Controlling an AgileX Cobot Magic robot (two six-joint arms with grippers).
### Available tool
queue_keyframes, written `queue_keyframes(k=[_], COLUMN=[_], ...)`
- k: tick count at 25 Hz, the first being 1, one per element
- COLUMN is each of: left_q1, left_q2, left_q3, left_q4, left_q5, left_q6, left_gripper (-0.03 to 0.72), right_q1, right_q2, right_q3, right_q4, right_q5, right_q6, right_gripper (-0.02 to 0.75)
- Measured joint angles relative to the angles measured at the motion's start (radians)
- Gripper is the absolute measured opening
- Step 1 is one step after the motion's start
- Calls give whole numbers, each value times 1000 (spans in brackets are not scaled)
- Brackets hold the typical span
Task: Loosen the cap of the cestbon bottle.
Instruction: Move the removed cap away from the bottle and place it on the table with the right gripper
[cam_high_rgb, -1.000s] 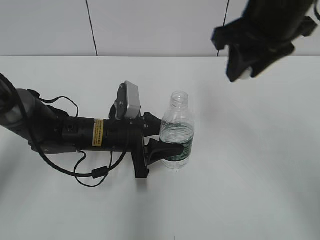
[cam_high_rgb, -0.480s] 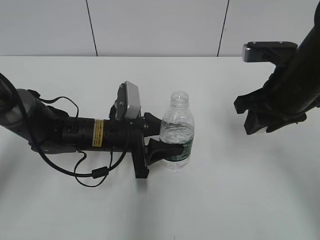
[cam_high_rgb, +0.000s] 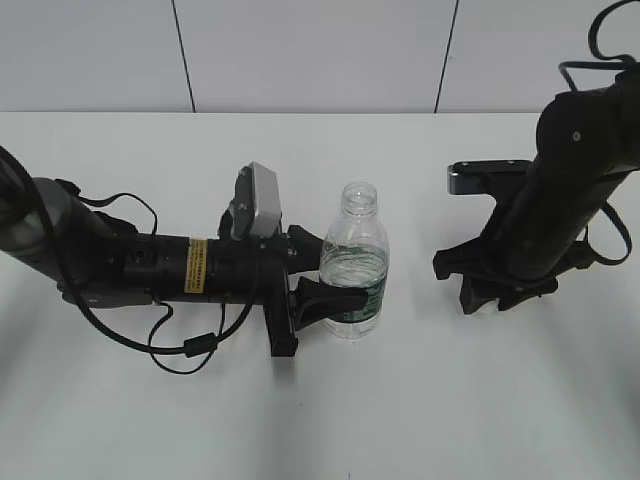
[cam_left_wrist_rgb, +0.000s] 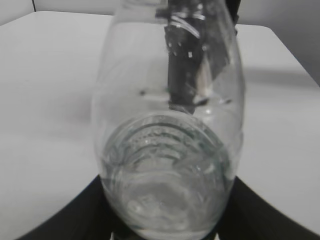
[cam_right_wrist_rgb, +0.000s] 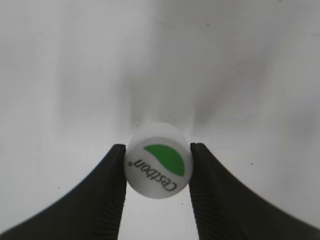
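The cap (cam_right_wrist_rgb: 159, 167), white with a green half-circle and the word "Cestbon" on its top, sits pinched between the two black fingers (cam_right_wrist_rgb: 111, 192) of the right gripper (cam_right_wrist_rgb: 158, 172), one finger pressed against each side of it. Below it lies the white table (cam_right_wrist_rgb: 75, 75); whether the cap touches the table cannot be told. In the exterior view the right gripper (cam_high_rgb: 492, 296) hangs low over the table, well to the right of the cestbon bottle (cam_high_rgb: 354, 262), and the cap itself is hidden there behind the black fingers.

The cestbon bottle stands upright on the table (cam_high_rgb: 450, 400) with its neck open and uncapped, clear plastic above and a dark green label band round its lower body. The left gripper (cam_high_rgb: 318, 292) reaches in from the left of the bottle, lying nearly flat along the table, and its jaws are clamped round the bottle's lower body at the label. In the left wrist view the bottle (cam_left_wrist_rgb: 167, 125) fills the frame, its clear body wedged between the dark fingers (cam_left_wrist_rgb: 80, 215) at the bottom corners.
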Motion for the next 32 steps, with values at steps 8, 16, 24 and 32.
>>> queue_keyframes(k=[8, 16, 24, 32], left_q1=[0, 0, 2, 49], left_q2=[0, 0, 0, 0], left_q3=[0, 0, 0, 1], left_q4=[0, 0, 1, 82], left_q5=[0, 0, 0, 17], left_q6=[0, 0, 0, -4], left_gripper=[347, 347, 427, 571], right_q1=[0, 0, 0, 0], right_q2=[36, 36, 36, 36], right_q3=[2, 2, 2, 2], right_q4=[0, 0, 0, 0], right_q5=[-36, -40, -41, -41], right_q6=[21, 21, 21, 22], right_gripper=[302, 572, 599, 594])
